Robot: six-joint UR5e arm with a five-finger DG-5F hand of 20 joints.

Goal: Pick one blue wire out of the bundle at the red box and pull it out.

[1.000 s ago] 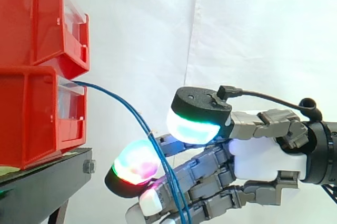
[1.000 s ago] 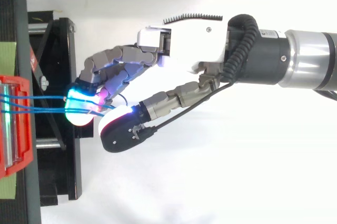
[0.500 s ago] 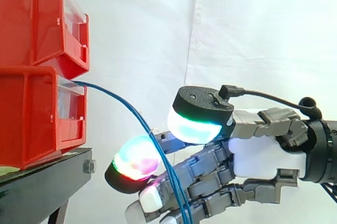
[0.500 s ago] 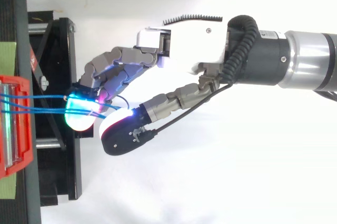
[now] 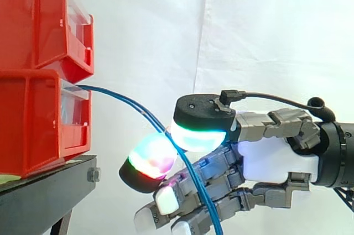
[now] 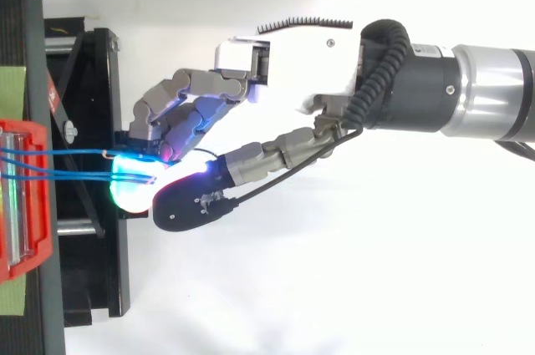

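The hand (image 5: pixel 276 160) has brought its thumb pad (image 5: pixel 198 131) down and forward over the last second. It now meets the finger pad (image 5: pixel 152 157) and pinches the blue wires (image 5: pixel 128 101) partway along their sagging arc. More than one wire seems caught, so the pull may drag the bundle rather than a single strand; beyond the pinch they run slack into the lower red bin (image 5: pixel 33 119) on the black stand (image 5: pixel 44 196)
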